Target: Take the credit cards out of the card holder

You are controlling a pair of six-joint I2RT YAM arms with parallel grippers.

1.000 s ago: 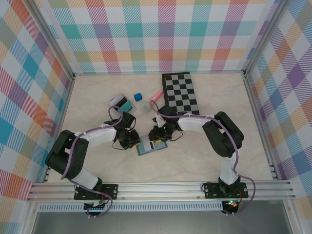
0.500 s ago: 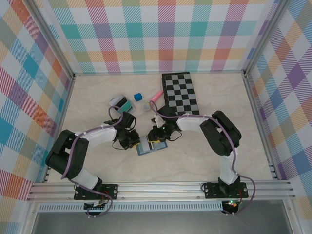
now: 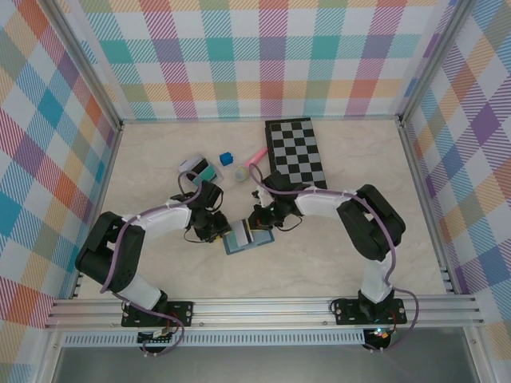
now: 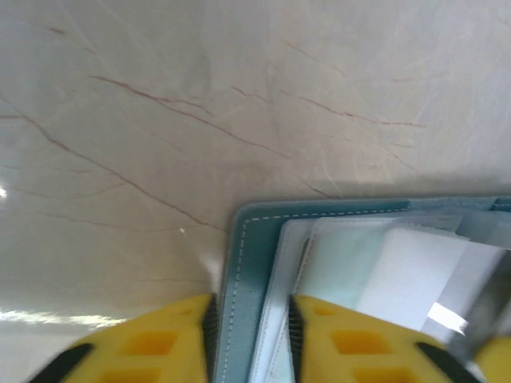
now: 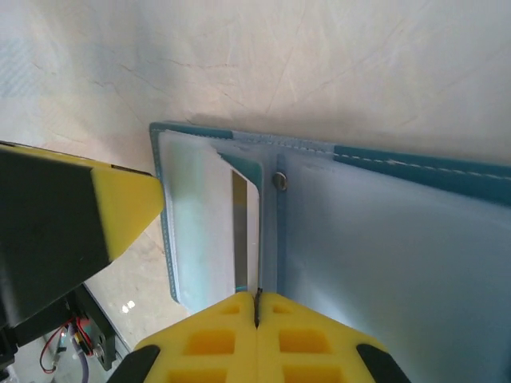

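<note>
Since a sec ago: right gripper (image 5: 257,307) went fully closed, left gripper (image 4: 251,323) loosened | card holder (image 3: 249,239) lies open on table (image 3: 335,255) between both arms | pale credit card (image 5: 239,231) pokes out of its pocket, right tips meeting at its near edge, pinch unclear | left jaws parted astride cover edge, probably steadying it

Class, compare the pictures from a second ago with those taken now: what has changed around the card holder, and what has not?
The right gripper has closed onto the edge of a pale card in the open card holder, and its arm has swung slightly right. The left gripper straddles the holder's edge as before; whether it grips is unclear. Holder and chessboard stayed put.
</note>
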